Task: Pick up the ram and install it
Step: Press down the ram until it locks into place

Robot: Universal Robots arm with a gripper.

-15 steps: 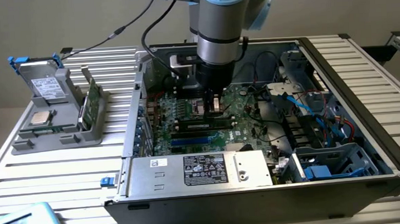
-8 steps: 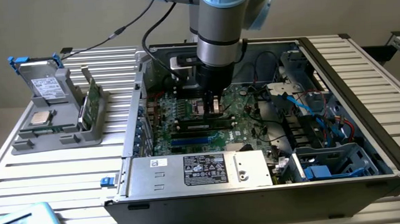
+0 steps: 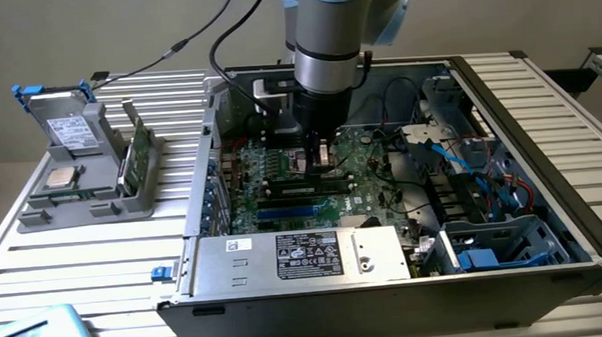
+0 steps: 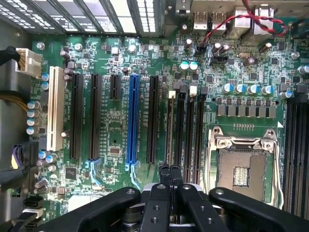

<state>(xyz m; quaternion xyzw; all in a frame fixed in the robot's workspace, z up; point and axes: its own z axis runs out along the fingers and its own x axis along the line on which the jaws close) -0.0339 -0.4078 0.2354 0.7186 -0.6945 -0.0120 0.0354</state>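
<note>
1. One gripper [image 3: 322,164] is deep inside the open computer case [image 3: 548,163], jaws shut, empty, just above the green board [image 4: 116,121].
2. The ram [image 3: 136,154] stands in a memory slot on the green board.
3. Cables [image 3: 455,160] crowd nearby.

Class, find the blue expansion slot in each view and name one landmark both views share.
Exterior view: blue slot on the motherboard, between the pincer and the silver power-supply box.
Wrist view: blue slot among the black slots, beyond the pincer's tips.
Shared landmark: the green motherboard.
</note>
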